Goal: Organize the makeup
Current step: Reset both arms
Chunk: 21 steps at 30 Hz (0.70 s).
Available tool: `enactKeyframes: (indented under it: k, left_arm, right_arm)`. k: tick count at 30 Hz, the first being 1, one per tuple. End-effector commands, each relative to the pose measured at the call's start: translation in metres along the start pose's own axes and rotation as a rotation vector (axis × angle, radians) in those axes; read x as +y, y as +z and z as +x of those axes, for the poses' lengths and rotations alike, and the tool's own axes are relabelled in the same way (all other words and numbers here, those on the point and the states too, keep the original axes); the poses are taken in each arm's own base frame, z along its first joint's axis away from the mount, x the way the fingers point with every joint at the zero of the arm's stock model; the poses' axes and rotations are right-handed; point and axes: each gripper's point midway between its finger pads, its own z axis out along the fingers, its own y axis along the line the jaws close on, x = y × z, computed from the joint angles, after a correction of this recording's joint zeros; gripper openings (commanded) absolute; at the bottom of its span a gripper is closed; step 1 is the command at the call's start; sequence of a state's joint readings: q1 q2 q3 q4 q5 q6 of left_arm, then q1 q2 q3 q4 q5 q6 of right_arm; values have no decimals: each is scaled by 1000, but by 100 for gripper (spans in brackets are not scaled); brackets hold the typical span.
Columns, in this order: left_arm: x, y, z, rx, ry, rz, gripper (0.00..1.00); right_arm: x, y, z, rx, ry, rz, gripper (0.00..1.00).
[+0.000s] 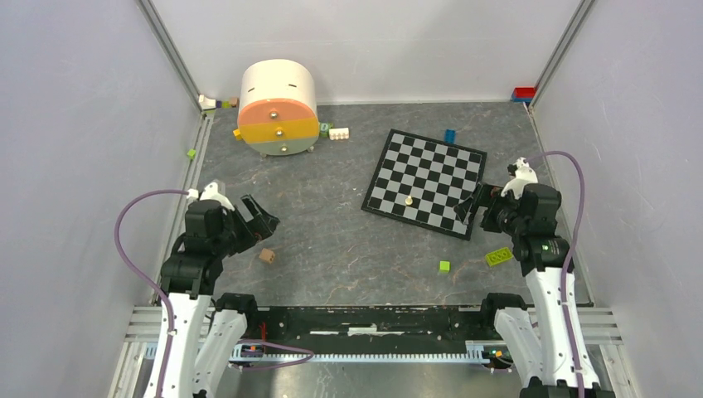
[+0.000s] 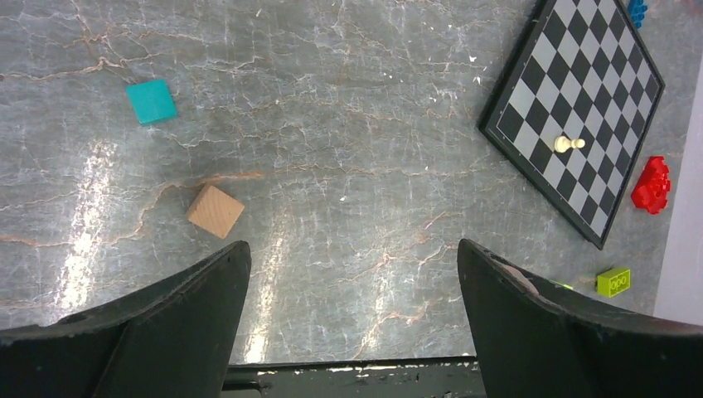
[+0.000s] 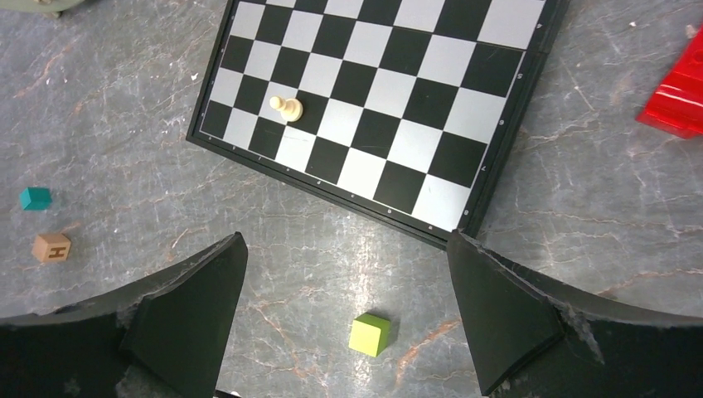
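No makeup is seen in any of the three views, so its place cannot be told. It is judged that it may be shut inside the white round drawer unit with orange, yellow and grey fronts, which stands at the far left of the grey marbled table, well apart from both arms.

The left gripper is held wide open above bare table, with nothing between its jaws. A small wooden cube lies near it. The right gripper is likewise spread wide and empty, at the near corner of the black-and-grey chessboard.

Small cosmetics are expected to be light, smooth-cased and apt to slip, and pressed powders are easily cracked. A gentle hold across the narrow sides is advised, and a drawer would be drawn by its small metal knob.
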<state>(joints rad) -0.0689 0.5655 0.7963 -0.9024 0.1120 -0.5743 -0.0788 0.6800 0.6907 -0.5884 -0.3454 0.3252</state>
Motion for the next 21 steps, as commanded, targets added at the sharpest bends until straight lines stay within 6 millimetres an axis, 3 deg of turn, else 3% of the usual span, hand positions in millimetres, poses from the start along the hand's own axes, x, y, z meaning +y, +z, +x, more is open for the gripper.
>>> enactKeyframes:
  k: [1,9,15,21]
  left_arm:
    - [-11,-11,-13,-30,90,44,100]
    - [-30,2,-29,-59,144,131,100]
    - [-34,18,-30,-69,178,170,100]
    - [-35,20,-27,-77,185,186,100]
  right_arm:
    - [18,0,-26,-55,-16,-74,98]
    - [9,12,-15,-2,36,-42,98]
    - [8,23,-4,77,79,-44,98]
    - [-4,19,-15,82,57,45,98]
